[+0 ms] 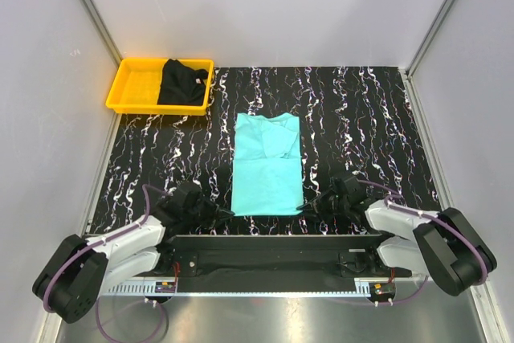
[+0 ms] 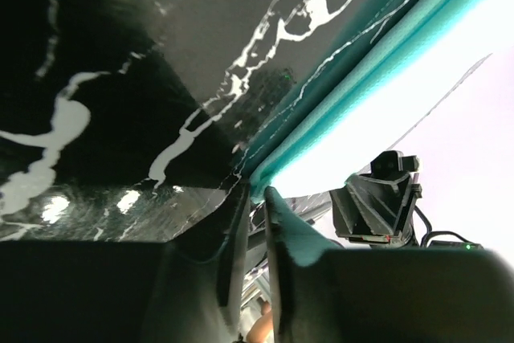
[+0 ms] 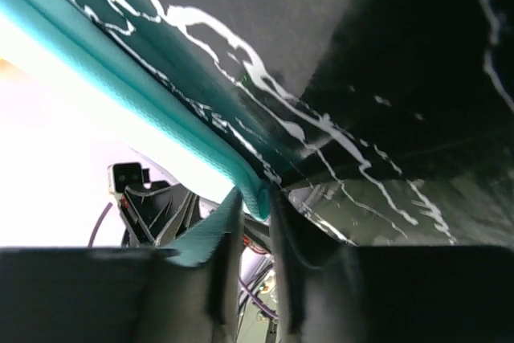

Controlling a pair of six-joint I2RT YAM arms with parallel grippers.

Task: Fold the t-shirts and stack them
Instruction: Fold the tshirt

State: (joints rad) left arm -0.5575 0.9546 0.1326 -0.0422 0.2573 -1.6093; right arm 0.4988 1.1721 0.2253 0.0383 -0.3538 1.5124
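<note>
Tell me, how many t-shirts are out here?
2. The turquoise t-shirt lies folded on the table, near the middle front; the black t-shirt sits bunched in the yellow tray at the far left corner. More could be hidden under it.

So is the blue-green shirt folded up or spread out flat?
Partly folded: the turquoise t-shirt lies on the table as a narrow strip, its sides turned in over the middle, not yet folded shorter.

No readable text, labels, numbers anywhere.
</note>
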